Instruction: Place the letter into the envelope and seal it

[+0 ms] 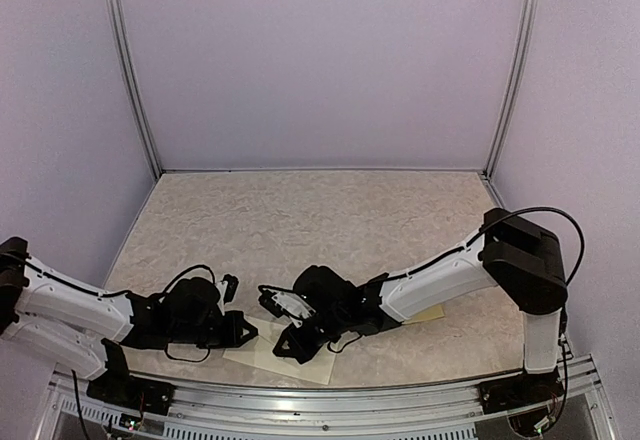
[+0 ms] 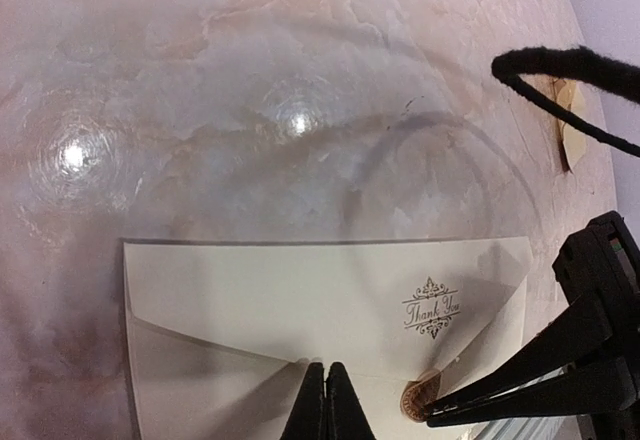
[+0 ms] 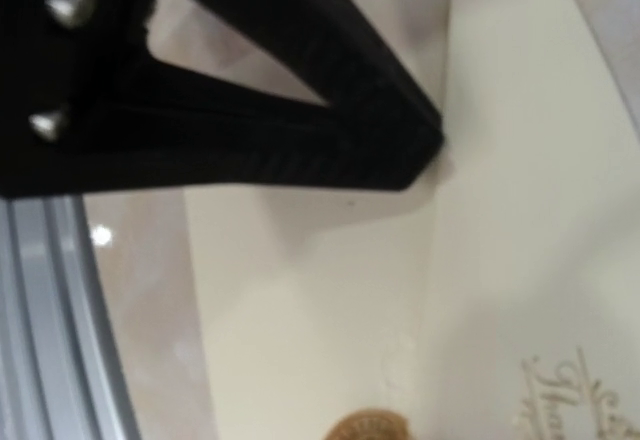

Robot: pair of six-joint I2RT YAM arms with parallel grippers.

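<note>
Both grippers are closed: the left gripper (image 2: 325, 405) and right gripper (image 3: 425, 150) each seem to rest their tips on the envelope (image 2: 300, 300). It lies flat, lower centre in the top view, flap folded down.

1. Left arm (image 1: 70, 315): I see it extend in from the left edge, its white forearm low and nearly level, pointing right toward the centre.
2. Left wrist (image 1: 188, 312): black, with a cable looped over it, turned toward the other arm.
3. Left jaws: shut, the two fingers pressed flat together into one narrow tip.
4. Right arm (image 1: 440, 278): I see an upright link at the right edge, elbow high, white forearm sloping down to the left.
5. Right wrist (image 1: 330, 305): black, tilted downward.
6. Right jaws: shut to a single point, near the left jaws but apart from them.
</note>
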